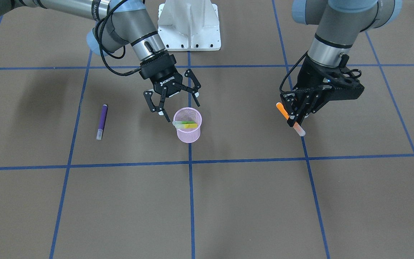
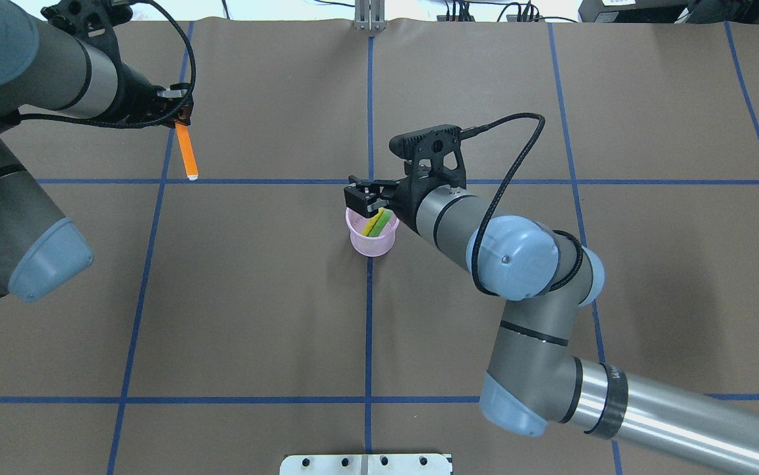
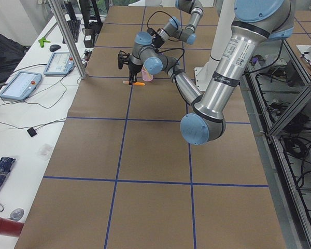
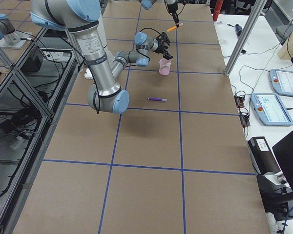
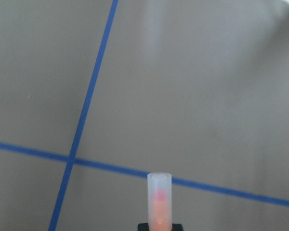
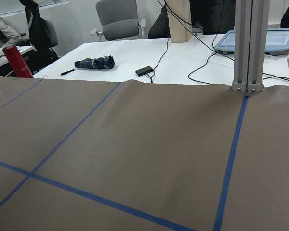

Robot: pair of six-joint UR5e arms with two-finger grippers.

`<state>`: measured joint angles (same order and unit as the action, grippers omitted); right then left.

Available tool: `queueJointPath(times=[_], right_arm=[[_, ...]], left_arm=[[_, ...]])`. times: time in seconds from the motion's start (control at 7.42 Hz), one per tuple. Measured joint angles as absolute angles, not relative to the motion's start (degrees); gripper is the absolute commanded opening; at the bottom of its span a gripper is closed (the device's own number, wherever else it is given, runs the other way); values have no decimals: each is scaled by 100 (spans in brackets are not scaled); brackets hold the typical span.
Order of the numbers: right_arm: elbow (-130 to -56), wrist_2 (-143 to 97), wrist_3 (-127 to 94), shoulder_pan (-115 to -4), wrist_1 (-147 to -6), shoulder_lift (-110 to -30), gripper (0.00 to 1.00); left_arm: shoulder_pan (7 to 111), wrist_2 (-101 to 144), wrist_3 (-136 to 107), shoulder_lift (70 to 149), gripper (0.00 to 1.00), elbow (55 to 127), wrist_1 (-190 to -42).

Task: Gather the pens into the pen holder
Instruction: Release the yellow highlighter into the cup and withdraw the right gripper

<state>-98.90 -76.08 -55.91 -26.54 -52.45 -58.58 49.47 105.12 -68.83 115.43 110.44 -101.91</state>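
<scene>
The pink mesh pen holder (image 1: 189, 136) stands at the table's middle, with the green pen (image 1: 185, 125) leaning inside it. My right gripper (image 1: 182, 111) is open and empty just above and behind the holder's rim; it also shows in the overhead view (image 2: 367, 196). My left gripper (image 1: 295, 122) is shut on the orange pen (image 1: 282, 110) and holds it tilted above the table, well away from the holder. The orange pen's whitish cap shows in the left wrist view (image 5: 159, 192). The purple pen (image 1: 101, 121) lies flat on the table on the holder's other side.
Blue tape lines (image 1: 189, 163) cross the brown table cover. The robot's white base (image 1: 189, 25) is behind the holder. My right arm's elbow (image 2: 517, 257) hides the purple pen in the overhead view. Tablets and cables lie beyond the table's far edge (image 6: 250, 43).
</scene>
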Motion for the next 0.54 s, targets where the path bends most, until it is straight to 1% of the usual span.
queueJointPath(times=[0.27,0.4,0.54], right_arm=[[-10478,-9305,-5772,-3573,-6979,-6026,99],[-10589,-10203,-5793,-4056,-7731,-6095,99],[-10611,-10956,-5801,-4508,-8161,-6248,99]], left_arm=[[4913,9891,-6255,11517,0,11073,-11238],[4827,9634,-6045,11503,0,11069,-11623],[4568,9195,-5959,11501,0,11051,-11945]])
